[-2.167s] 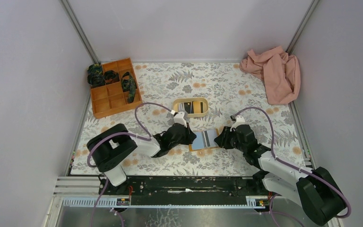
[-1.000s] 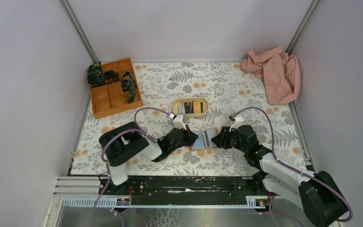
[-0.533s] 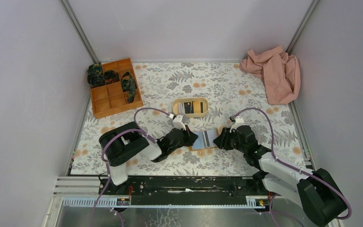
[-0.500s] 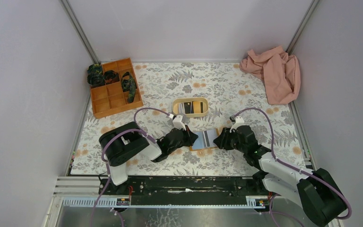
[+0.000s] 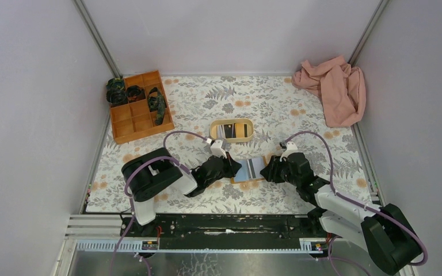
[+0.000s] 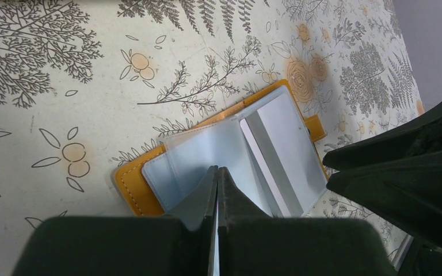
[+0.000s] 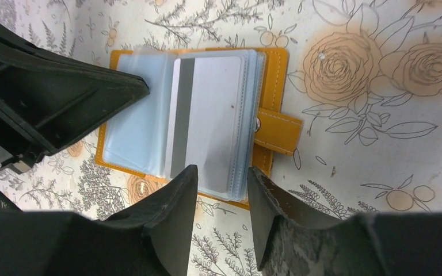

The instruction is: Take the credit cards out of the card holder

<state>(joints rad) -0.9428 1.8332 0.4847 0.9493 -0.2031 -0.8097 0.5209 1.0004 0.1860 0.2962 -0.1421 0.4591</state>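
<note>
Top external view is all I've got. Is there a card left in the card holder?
Observer: Yes. The right wrist view shows a white card with a grey stripe in a clear sleeve of the open card holder.
Operator: Is the right gripper on it?
Observer: No, the right gripper is open, fingers apart over the holder's edge, gripping nothing.
Operator: And the left?
Observer: The left gripper is shut, tips at the light blue page.

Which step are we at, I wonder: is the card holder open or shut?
Open. The card holder lies spread, blue sleeves facing up, a striped card showing, its snap tab unfastened.
</note>
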